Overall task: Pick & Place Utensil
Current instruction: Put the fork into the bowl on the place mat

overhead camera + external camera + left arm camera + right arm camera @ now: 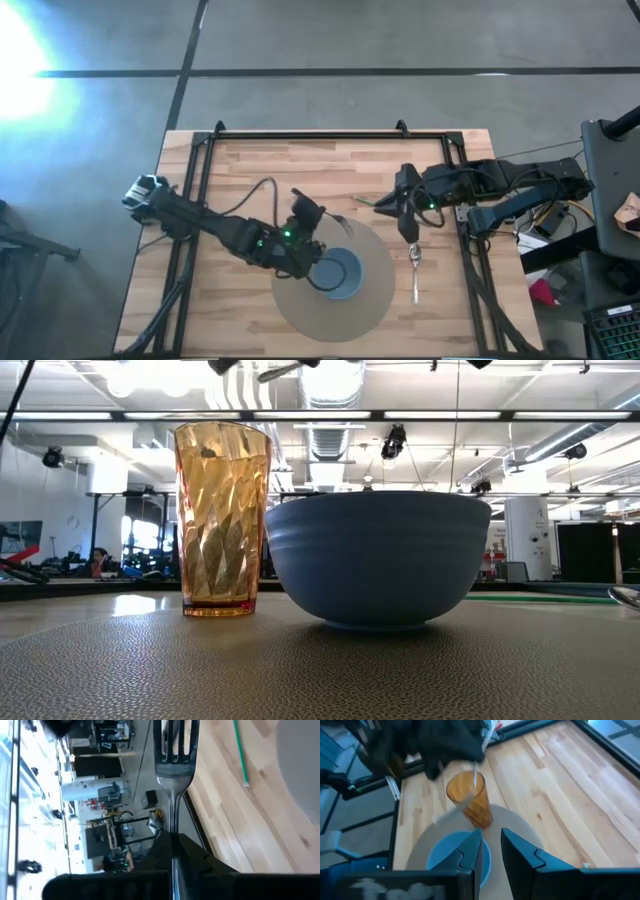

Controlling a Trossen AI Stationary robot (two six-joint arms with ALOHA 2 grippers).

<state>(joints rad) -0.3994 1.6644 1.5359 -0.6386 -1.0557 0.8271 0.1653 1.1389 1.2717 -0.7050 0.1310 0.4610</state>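
Above the amber cup point(470, 800) on the round grey mat point(385, 262), a fork point(174, 765) is clamped in the left gripper point(312, 222) by its handle, beside the blue bowl point(378, 557), while the right gripper point(491, 851) waits nearby, fingers slightly apart and empty, near a spoon point(416, 275).

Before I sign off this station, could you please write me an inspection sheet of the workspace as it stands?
Surface: wooden table with a round grey mat.
Job's things: blue bowl and amber cup on the mat; fork held in the air; another utensil lies by the mat's right edge.
Clutter: green stick on the wood.
Grippers: left gripper shut on the fork; right gripper empty, slightly parted.
Cables: a cable loops along the left arm.
Surroundings: workshop room, equipment beside the table.
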